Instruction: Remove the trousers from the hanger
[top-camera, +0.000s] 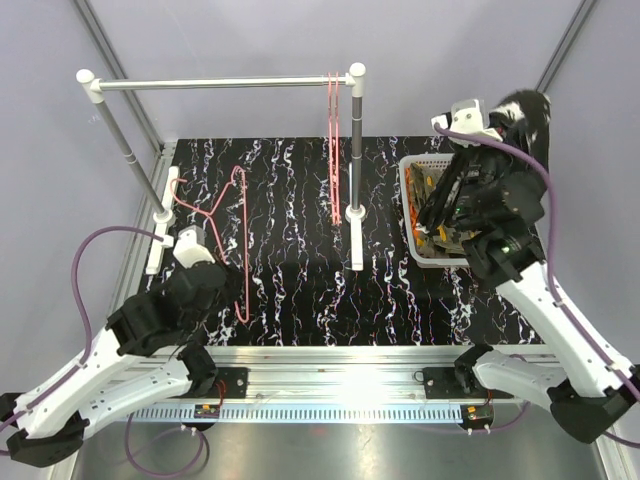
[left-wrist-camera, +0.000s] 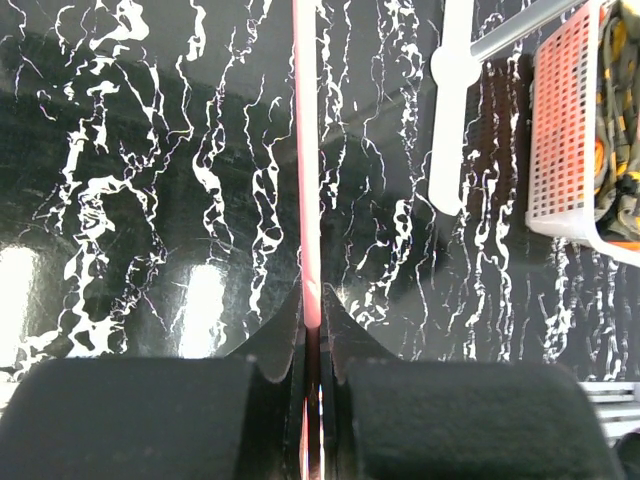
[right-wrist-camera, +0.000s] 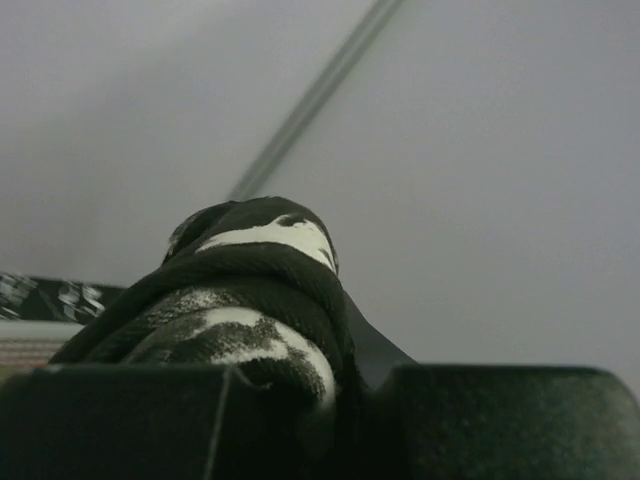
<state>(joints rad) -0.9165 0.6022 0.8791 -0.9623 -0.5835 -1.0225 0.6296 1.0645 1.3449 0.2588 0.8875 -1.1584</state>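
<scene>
My left gripper (top-camera: 222, 283) is well above the table, shut on a sloping arm of a bare pink hanger (top-camera: 238, 240) that it holds up. In the left wrist view the hanger (left-wrist-camera: 308, 150) runs out from between my closed gripper (left-wrist-camera: 312, 322). My right gripper (top-camera: 497, 122) is raised above the basket's far right side, shut on the black trousers with white speckles (top-camera: 525, 108). They bunch over the fingers in the right wrist view (right-wrist-camera: 250, 280). The camouflage trousers (top-camera: 440, 215) lie in the white basket (top-camera: 408, 195). I cannot make out the plain orange pair.
A clothes rack with a grey rail (top-camera: 215, 84) and white feet (top-camera: 356, 240) stands at the back. Two bare pink hangers (top-camera: 333, 140) hang at its right end. The basket (left-wrist-camera: 565, 130) stands right of the rack foot (left-wrist-camera: 455, 100). Grey walls enclose the table.
</scene>
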